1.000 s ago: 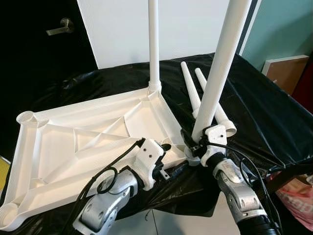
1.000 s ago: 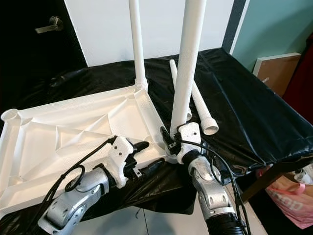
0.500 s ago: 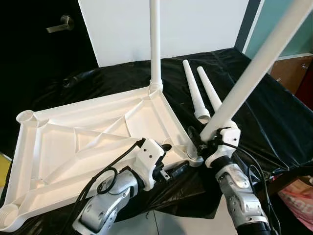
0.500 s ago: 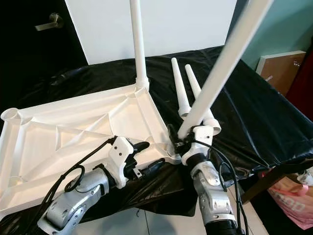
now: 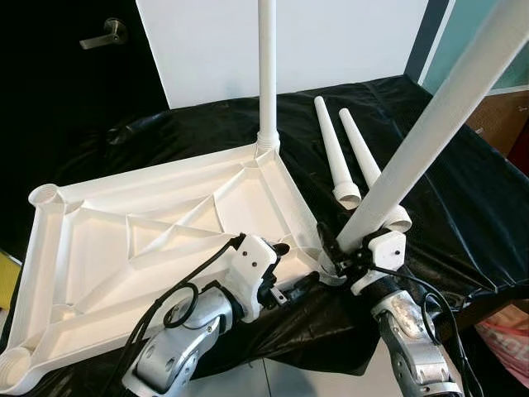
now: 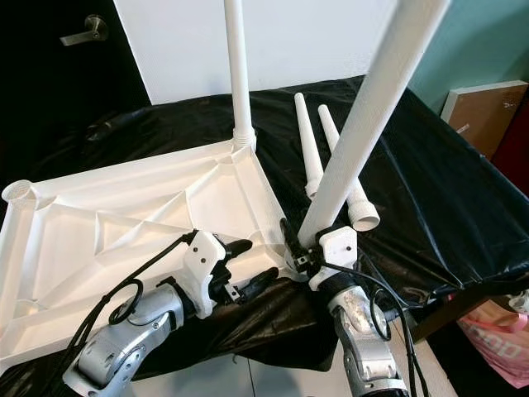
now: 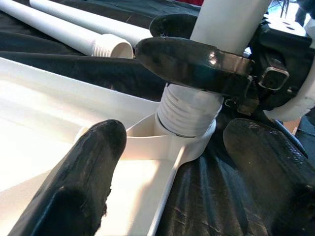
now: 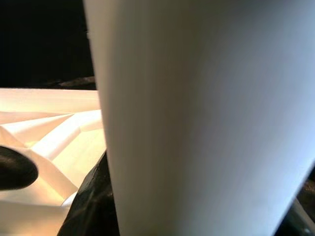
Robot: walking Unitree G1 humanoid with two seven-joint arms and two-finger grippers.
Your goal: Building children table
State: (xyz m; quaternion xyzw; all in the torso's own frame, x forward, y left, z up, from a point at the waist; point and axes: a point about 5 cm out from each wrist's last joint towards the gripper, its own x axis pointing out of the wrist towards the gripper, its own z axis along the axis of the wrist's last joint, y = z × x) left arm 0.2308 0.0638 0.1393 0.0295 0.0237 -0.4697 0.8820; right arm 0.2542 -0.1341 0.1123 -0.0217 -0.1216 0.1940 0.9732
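A white moulded plastic tabletop lies upside down on a surface draped in glossy, wrinkled black sheeting. Its underside shows raised ribs running diagonally and a round socket at each corner.

At the tabletop's far corner, a smooth white tapered leg stands upright in its socket. At the tabletop's near corner on the robot's right, the right gripper is clamped around the base of a second leg, a thick white tube tilted away from the tabletop to the right. Its ridged, threaded end sits in the corner socket.

The left gripper rests at the tabletop's near edge beside that same socket. Its two matte black fingers are spread apart, one over the tabletop and one over the sheeting, holding nothing.

Two more tapered white legs lie side by side on the sheeting just beyond the tabletop's right edge, their wider threaded open ends toward the robot.
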